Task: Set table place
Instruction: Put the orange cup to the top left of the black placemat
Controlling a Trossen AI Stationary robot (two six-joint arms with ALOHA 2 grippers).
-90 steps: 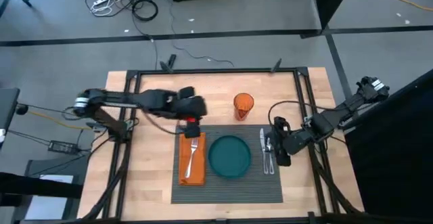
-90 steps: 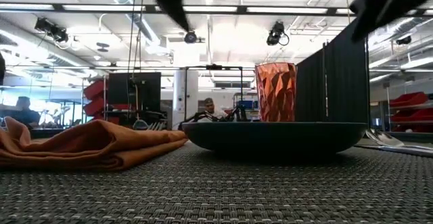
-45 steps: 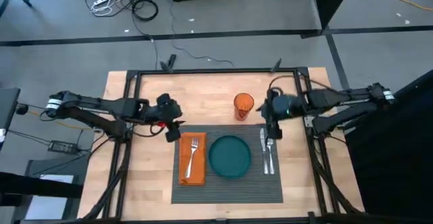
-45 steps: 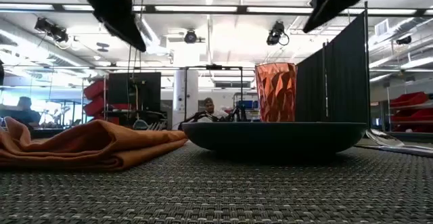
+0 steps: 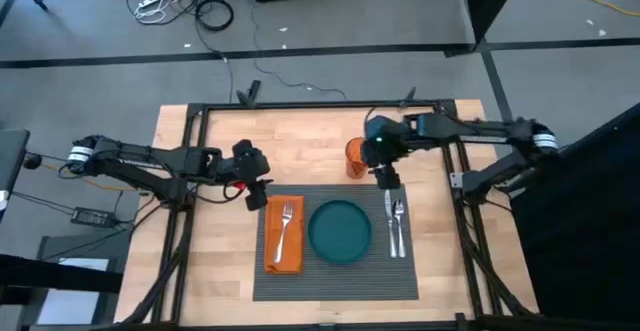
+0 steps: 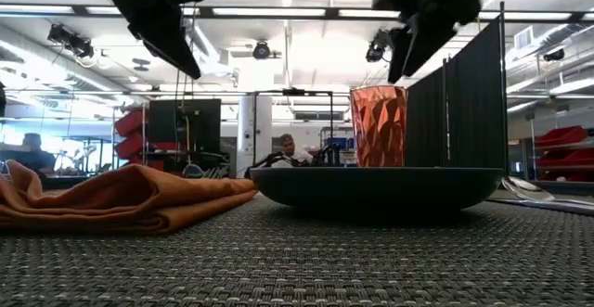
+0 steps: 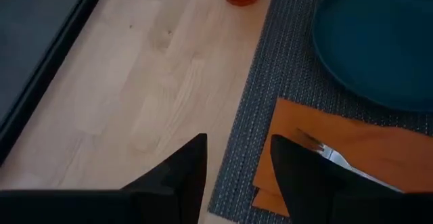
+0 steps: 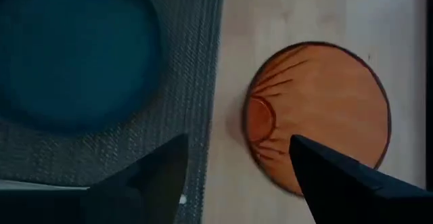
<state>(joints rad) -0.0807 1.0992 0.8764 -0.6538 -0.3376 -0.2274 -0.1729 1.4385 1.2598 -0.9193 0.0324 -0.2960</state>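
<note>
The left gripper [image 5: 254, 187] hovers just off the far left corner of the placemat [image 5: 335, 283], jaws parted and holding nothing. The placemat lies flat on the near middle of the bench [image 5: 210, 271], carrying an orange napkin [image 5: 284, 251] with a fork [image 5: 285, 226], a teal plate [image 5: 340, 231], then a knife and spoon [image 5: 395, 226]. The right gripper [image 5: 385, 176], jaws spread and empty, hangs above the mat's far edge, just beside the orange cup [image 5: 356, 155].

Overhead camera looks straight down on the whole table [image 5: 220, 141]. The low one looks across the placemat [image 6: 306, 261], level; both share the plate [image 5: 340, 231], apparently close.
</note>
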